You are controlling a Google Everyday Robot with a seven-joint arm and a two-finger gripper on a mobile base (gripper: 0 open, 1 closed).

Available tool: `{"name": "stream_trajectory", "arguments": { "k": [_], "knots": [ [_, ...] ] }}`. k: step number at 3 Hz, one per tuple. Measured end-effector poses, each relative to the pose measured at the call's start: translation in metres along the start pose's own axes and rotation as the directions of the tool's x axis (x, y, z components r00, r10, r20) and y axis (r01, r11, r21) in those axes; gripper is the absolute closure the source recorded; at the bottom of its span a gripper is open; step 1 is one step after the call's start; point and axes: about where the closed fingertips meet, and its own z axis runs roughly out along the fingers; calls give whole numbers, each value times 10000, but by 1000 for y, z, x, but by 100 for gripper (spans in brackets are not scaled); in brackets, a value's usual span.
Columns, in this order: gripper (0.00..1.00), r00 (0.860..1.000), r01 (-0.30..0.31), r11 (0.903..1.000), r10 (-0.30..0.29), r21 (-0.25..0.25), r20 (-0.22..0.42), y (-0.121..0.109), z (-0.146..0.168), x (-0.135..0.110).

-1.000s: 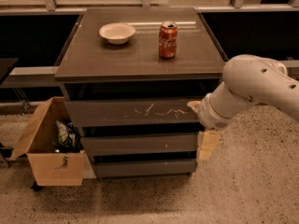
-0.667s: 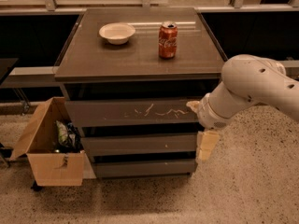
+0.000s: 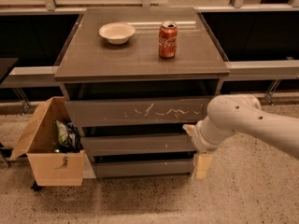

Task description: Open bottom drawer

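While the white arm (image 3: 252, 125) reaches in from the right edge of the view, the gripper (image 3: 202, 166) hangs at the right end of the bottom drawer (image 3: 140, 168), its cream-coloured tip pointing down at the front right corner of the drawer cabinet (image 3: 140, 64), low and close to the floor (image 3: 154, 204). The gripper is parted, pale against the drawer end. Bottom drawer: lowest of three fronts, just above the floor; shallow, dark grey, flat, no handle, nearly unmarked, the slimmest and narrowest of the stack. A dark gap runs along its upper edge; none of its interior shows. Its left end meets the cardboard box (image 3: 46, 153), which stands open on the floor at the front left corner of the cabinet with packaging inside. Middle drawer (image 3: 138, 143): mid-height grey front, with a small white speck right of centre. Top drawer (image 3: 135, 111): tallest grey front, with white scratch marks across its centre and right. On the cabinet top: white bowl (image 3: 117, 32) near the back edge, left of centre; red Coca-Cola can (image 3: 167, 40) upright just right of it, apart from it. Floor is speckled beige.
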Motion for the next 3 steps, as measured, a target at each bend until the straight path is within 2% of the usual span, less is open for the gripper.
{"name": "stream_trajectory", "arguments": {
  "k": [1,2,3],
  "knots": [
    [0,9984,558,9974,-557,-446,50,12,67,18],
    [0,9952,811,9916,-750,-1007,630,15,131,31],
    [0,9855,895,9843,-655,-1521,1564,2,207,40]
  ]
}}
